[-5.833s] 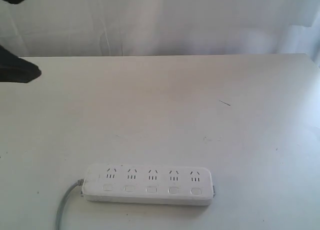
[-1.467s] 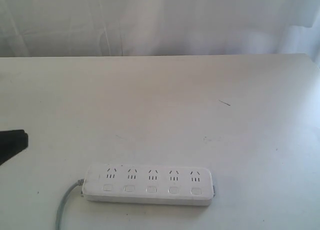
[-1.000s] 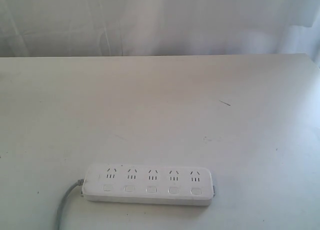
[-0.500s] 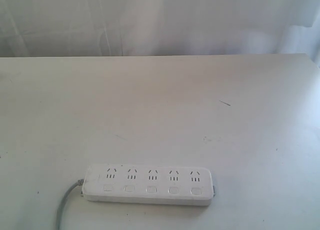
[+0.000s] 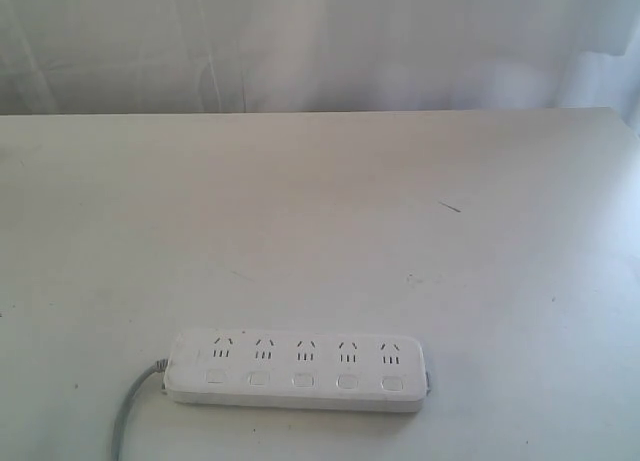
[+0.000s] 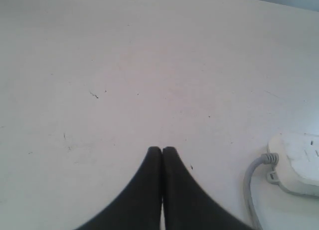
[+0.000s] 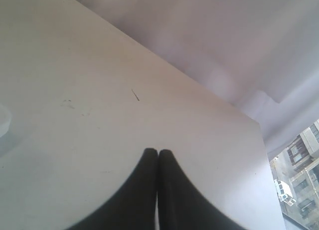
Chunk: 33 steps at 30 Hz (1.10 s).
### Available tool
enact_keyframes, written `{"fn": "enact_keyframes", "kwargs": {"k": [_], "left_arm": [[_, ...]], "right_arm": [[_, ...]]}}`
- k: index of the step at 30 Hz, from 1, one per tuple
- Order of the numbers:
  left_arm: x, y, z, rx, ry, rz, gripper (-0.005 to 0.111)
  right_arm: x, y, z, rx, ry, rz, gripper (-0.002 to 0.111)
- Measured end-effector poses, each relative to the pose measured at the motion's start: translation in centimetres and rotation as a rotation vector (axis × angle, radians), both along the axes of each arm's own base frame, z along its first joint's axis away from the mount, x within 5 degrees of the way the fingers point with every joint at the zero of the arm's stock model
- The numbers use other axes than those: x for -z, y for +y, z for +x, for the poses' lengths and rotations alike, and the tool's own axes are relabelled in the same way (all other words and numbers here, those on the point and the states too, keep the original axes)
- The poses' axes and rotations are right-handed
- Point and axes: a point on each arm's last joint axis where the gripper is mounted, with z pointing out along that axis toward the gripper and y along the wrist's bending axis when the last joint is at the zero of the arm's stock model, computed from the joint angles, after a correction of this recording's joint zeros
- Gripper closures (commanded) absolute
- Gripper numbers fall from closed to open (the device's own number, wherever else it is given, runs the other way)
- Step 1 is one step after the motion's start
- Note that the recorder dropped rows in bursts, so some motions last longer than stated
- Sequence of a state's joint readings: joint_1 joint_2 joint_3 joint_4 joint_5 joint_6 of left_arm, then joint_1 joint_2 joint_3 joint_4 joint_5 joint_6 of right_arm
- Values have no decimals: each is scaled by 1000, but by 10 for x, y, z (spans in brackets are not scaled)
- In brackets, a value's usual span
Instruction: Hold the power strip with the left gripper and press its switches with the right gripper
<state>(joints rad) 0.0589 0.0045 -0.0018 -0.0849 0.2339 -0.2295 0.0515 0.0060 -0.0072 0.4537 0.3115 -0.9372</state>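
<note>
White table (image 5: 320, 201), pale curtain (image 5: 300, 41) behind | strip (image 5: 296, 369) flat, low in exterior view, cord (image 5: 125, 421) leftward | wrist views alone show left claw (image 6: 162, 150), right claw (image 7: 158, 151): fingers pinched together, empty

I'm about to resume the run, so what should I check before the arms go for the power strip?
1. Power strip flat on the table, sockets up: ok.
2. All five switches uncovered: ok.
3. Left gripper open to grasp: not ok, shut.
4. Left gripper at the strip: not ok, apart from it, near its cord.
5. Right gripper over the switches: not ok, shut, elsewhere over the table.
6. Switch positions, on or off: cannot tell.
</note>
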Motion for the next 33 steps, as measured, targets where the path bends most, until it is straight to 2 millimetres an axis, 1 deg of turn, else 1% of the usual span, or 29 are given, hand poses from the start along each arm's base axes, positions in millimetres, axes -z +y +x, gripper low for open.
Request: {"fn": "enact_keyframes", "kwargs": {"k": [5,7,11,13,17,28,33], "left_arm": [[0,0,0,1,0,8,107],[0,1,0,18,4,84,107],[1,4,0,76,12,326,107],[1,5,0,94,16,403,107],[1,6,0,99,18,433,107],[1,6,0,101,18,439,107],[1,6,0,101,18,439,107]], "right_arm": [[0,0,0,0,0,0,108],[0,0,0,0,0,0,108],[0,0,0,0,0,0,108],[0,0,0,0,0,0,108],[0,0,0,0,0,0,108],[0,0,0,0,0,0,108],[-6,-3,2,36,-67,-15,108]]}}
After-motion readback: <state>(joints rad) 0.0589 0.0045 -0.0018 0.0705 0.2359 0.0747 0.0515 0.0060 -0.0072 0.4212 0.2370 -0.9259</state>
